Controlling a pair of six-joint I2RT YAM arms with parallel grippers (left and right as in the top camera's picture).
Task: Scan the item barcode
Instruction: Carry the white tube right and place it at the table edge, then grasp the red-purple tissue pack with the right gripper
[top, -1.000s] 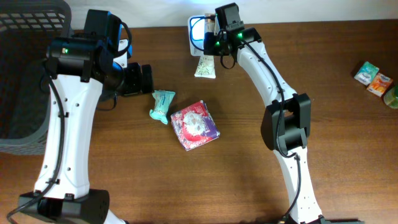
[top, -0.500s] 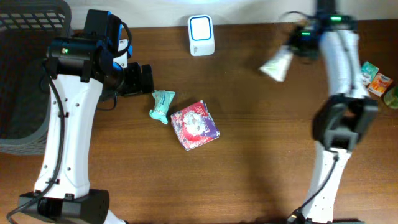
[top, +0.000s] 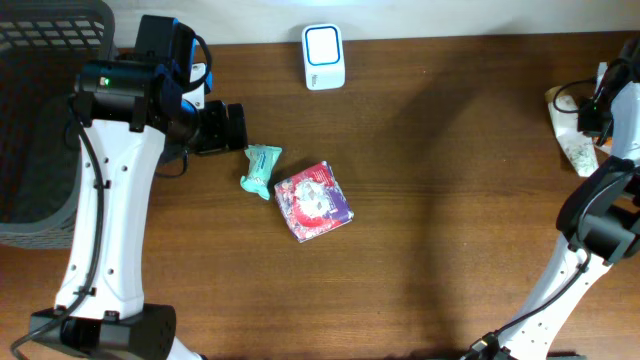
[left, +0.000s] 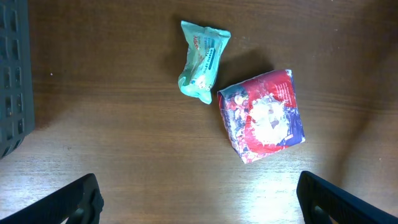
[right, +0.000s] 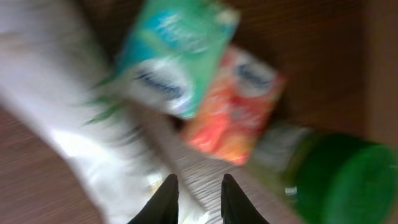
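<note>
white tube just left of the narrowly parted right jaws in their wrist view; left jaws spread wide

Our left arm rises on the left side, its left gripper spread wide. Our right arm stretches to the far right edge; the right gripper has its fingers close together, too blurred to judge.
</note>
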